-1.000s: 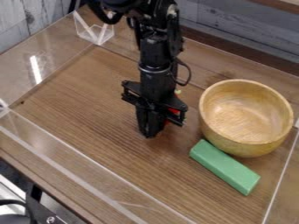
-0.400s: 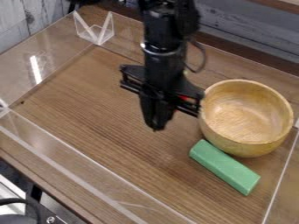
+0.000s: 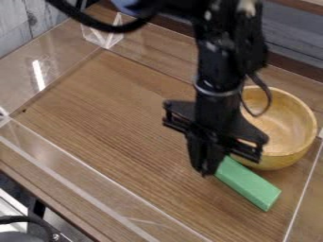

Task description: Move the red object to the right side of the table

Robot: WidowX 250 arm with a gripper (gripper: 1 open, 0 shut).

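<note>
Between gripper (image 3: 210, 166) jaws, hidden red object

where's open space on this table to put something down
The left half of the table, from the clear walls toward the gripper, is bare. It is crowded right: wooden bowl and green block.

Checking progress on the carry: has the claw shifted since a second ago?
Yes. The claw has moved right across the picture, from left of the wooden bowl to just above the green block in front of it.
</note>
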